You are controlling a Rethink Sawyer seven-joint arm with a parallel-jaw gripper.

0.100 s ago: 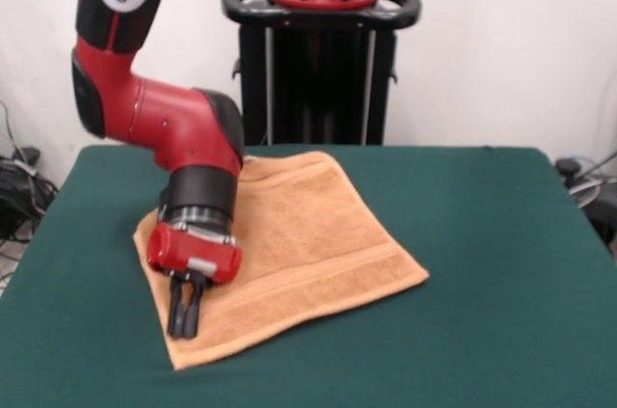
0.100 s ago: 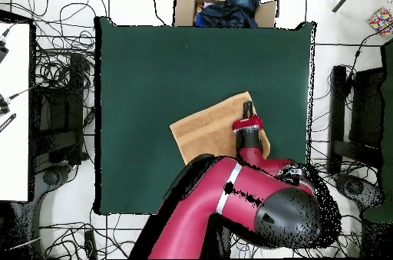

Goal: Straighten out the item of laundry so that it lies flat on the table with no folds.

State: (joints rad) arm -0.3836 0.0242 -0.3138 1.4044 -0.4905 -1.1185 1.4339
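The red and black arm (image 1: 164, 128) bends down from above, wrist tilted. Its gripper (image 1: 184, 316) points down at a shallow slant, dark fingers (image 1: 177, 310) pressed together.

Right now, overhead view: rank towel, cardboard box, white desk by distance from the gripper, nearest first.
1. Towel: directly under the gripper, near the towel's right edge.
2. Cardboard box: beyond the table's top edge, up from the gripper.
3. White desk: at the picture's left edge, past the table's whole width.
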